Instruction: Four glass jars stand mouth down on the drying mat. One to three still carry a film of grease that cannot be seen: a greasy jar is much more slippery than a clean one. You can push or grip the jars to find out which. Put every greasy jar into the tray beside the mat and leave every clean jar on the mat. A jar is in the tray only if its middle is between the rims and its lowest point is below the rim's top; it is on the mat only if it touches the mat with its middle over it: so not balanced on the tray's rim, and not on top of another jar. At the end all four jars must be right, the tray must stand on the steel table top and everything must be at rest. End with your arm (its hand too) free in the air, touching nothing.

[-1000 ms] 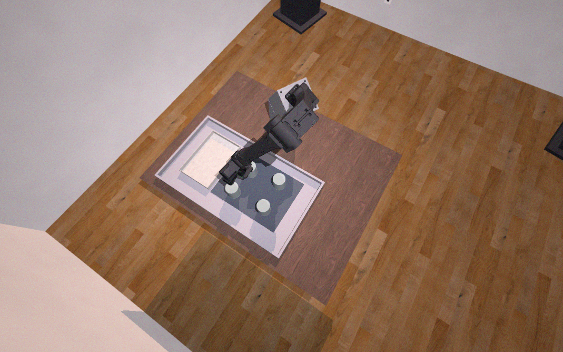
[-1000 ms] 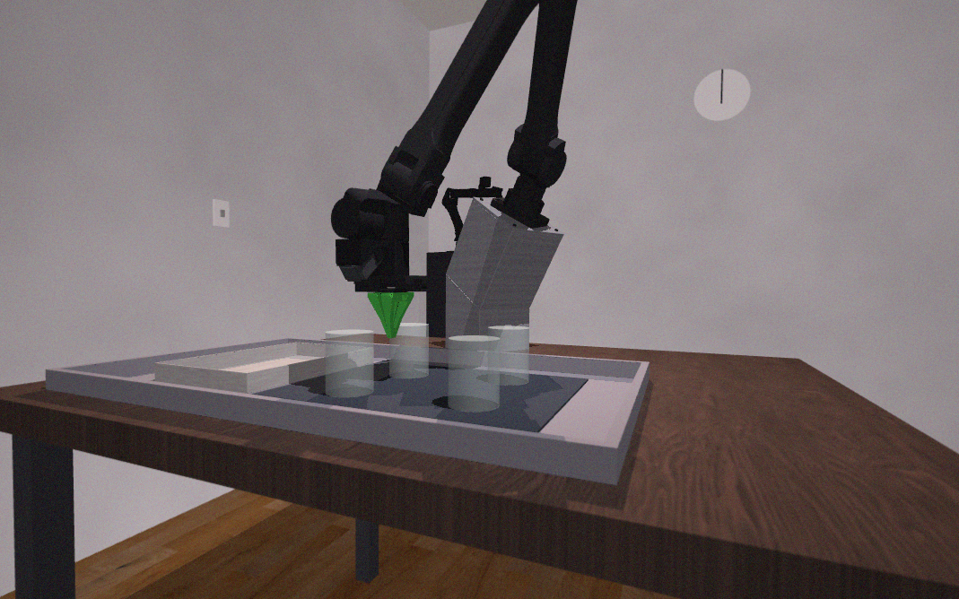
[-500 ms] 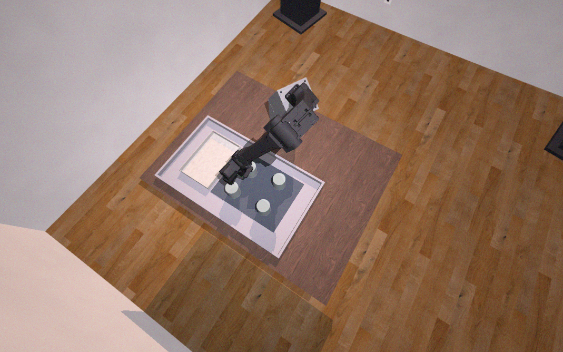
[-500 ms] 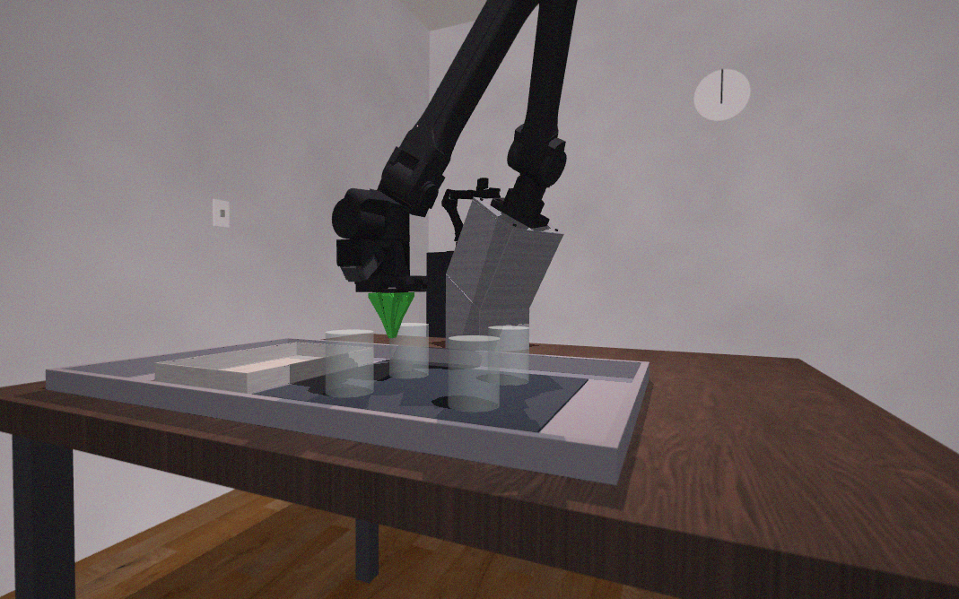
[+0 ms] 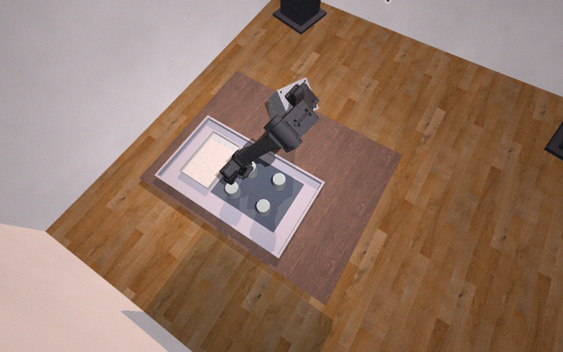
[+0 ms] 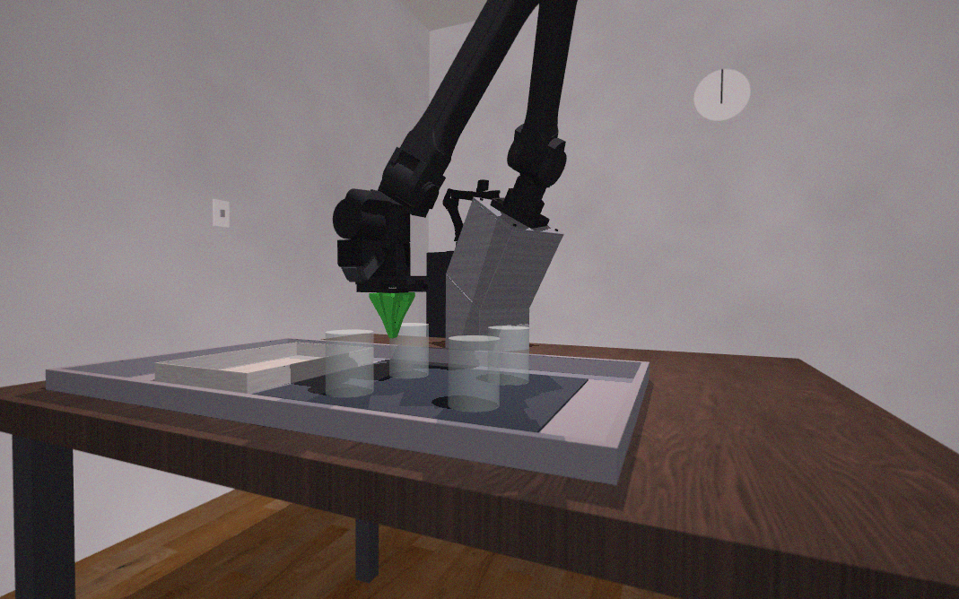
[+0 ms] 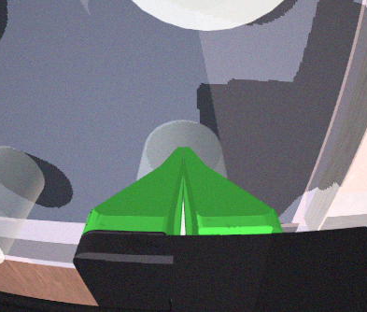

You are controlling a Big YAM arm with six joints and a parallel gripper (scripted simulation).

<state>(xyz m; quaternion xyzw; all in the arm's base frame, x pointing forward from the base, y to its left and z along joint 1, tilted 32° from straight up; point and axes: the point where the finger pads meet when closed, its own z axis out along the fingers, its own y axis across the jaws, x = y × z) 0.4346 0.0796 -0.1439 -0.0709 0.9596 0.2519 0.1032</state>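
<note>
A brown wooden table [image 5: 353, 192] [image 6: 803, 461] carries a rimmed, pale steel top [image 5: 248, 227] [image 6: 334, 416].

Matte black arm, rounded joints, black-housed pincer [image 6: 393, 336] [image 7: 183, 157] (bright green, tapered fingers)

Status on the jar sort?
Done: nothing visible; all four jars stand on the mat, none in the tray.
In hand: no jar; the gripper is shut, low among them, perhaps to push-test one.
Left: tray the greasy jars, which looks can't identify, then end with the arm free in the air.
</note>
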